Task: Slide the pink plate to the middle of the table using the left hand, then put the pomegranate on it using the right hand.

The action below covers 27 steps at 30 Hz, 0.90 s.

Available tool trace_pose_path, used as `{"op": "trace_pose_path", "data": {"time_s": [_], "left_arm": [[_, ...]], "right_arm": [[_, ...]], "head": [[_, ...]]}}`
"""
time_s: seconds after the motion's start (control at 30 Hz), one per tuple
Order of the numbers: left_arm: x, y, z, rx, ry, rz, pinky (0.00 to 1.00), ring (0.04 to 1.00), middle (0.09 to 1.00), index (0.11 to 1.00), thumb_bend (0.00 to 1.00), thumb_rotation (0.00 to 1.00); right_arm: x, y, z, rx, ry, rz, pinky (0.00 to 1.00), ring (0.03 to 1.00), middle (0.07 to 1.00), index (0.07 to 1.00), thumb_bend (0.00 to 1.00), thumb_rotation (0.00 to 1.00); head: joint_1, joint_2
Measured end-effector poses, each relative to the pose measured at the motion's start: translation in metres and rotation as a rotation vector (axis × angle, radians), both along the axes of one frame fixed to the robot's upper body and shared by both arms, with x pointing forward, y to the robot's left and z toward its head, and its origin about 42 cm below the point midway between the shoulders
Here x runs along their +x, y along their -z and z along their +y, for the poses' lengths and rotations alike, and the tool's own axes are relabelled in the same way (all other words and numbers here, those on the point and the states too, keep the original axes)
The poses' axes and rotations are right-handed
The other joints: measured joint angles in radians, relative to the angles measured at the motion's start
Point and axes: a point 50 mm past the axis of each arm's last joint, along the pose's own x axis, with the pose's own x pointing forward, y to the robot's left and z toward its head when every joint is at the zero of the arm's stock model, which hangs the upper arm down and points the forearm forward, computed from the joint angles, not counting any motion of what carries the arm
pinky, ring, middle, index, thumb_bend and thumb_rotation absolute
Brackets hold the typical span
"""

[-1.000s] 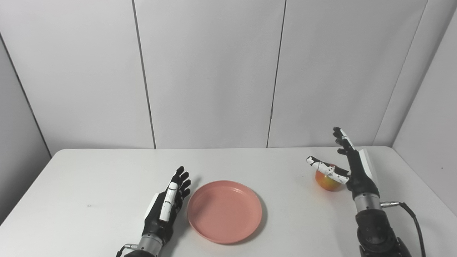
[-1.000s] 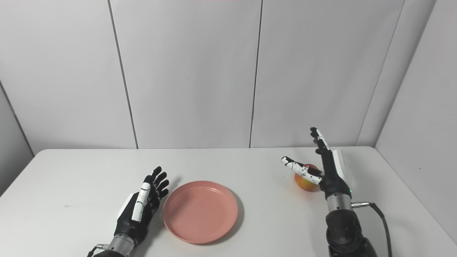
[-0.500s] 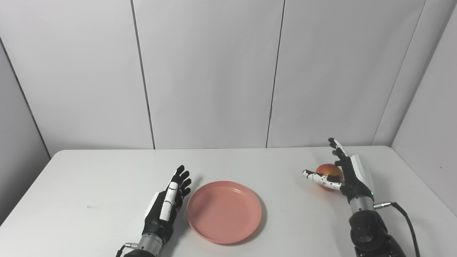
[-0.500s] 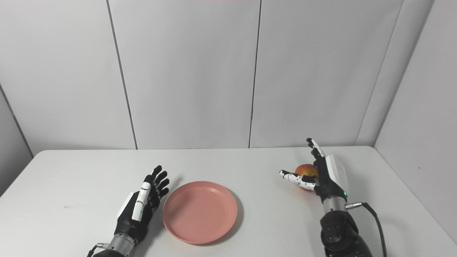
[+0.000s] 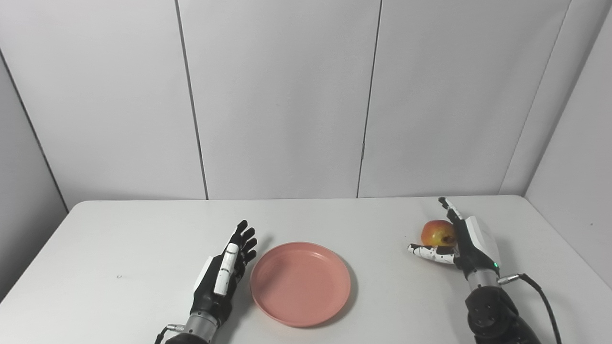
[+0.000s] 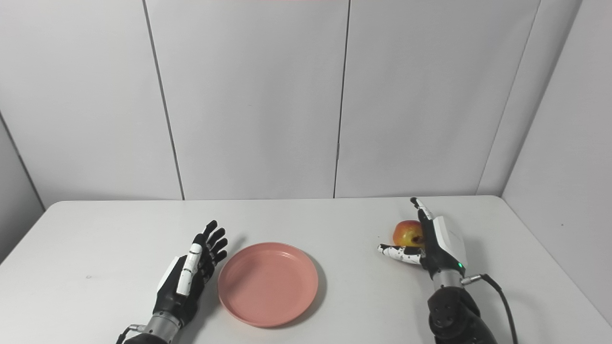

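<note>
My left hand [image 5: 222, 277] rests on the desk [image 5: 119, 239] with its fingers [image 5: 244, 239] spread and holding nothing, and the plate [image 5: 300, 283] lies just right of them. Farther right, my right hand [image 5: 466, 243] stands open beside the pomegranate [image 5: 436, 232], fingers [image 5: 447, 205] apart along its right side, thumb below it, not closed.

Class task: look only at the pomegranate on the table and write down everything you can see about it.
The pomegranate is a small round fruit, red shading to yellow-orange, with a smooth, slightly glossy skin and a dark spot on its right side. It sits on the white table, right of the pink plate and apart from it. The open right hand cups it, fingers beside it, thumb in front; actual contact cannot be told.
</note>
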Motion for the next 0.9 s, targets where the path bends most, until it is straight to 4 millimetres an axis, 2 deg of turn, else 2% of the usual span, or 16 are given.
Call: {"op": "trace_pose_path", "data": {"time_s": [0.37,0.47,0.6,0.73,0.8,0.83,0.87,0.9], "left_arm": [[0.000,-0.001,0.000,0.001,0.002,-0.002,0.97,0.975,0.982,0.983,0.53,1.00],[-0.001,-0.001,0.000,0.000,0.002,-0.003,0.97,0.974,0.982,0.983,0.52,1.00],[-0.001,-0.001,0.000,-0.001,0.002,-0.002,0.97,0.975,0.983,0.984,0.53,1.00],[-0.001,-0.001,0.000,-0.001,0.002,-0.002,0.97,0.975,0.983,0.982,0.53,1.00],[-0.001,-0.001,0.000,0.000,0.002,-0.002,0.97,0.974,0.982,0.983,0.53,1.00],[-0.001,-0.001,0.000,-0.001,0.002,-0.002,0.97,0.976,0.983,0.985,0.53,1.00],[-0.001,-0.001,0.000,-0.001,0.002,-0.002,0.97,0.975,0.982,0.984,0.52,1.00],[-0.001,-0.001,0.000,-0.001,0.002,-0.002,0.97,0.974,0.981,0.983,0.52,1.00]], "right_arm": [[0.000,0.013,-0.004,-0.019,0.034,0.023,0.70,0.810,0.865,0.864,0.77,0.09],[0.000,0.014,-0.005,-0.022,0.055,0.006,0.67,0.766,0.821,0.826,0.70,0.02],[0.000,0.017,-0.008,-0.014,0.073,-0.024,0.63,0.718,0.770,0.782,0.64,0.00],[-0.001,0.020,-0.010,-0.010,0.096,-0.072,0.51,0.598,0.667,0.718,0.60,0.00],[-0.002,0.021,-0.010,-0.007,0.113,-0.088,0.48,0.575,0.645,0.695,0.59,0.00],[-0.002,0.021,-0.011,-0.008,0.119,-0.101,0.46,0.553,0.540,0.596,0.55,0.00],[-0.003,0.021,-0.011,-0.008,0.124,-0.114,0.45,0.542,0.491,0.547,0.53,0.00],[-0.003,0.022,-0.011,-0.010,0.128,-0.130,0.45,0.541,0.486,0.542,0.53,0.00]], "head": [[0.003,0.003],[0.006,0.003],[0.006,0.005],[0.006,0.008],[0.006,0.005],[0.006,0.006],[0.006,0.006],[0.006,0.006]]}}
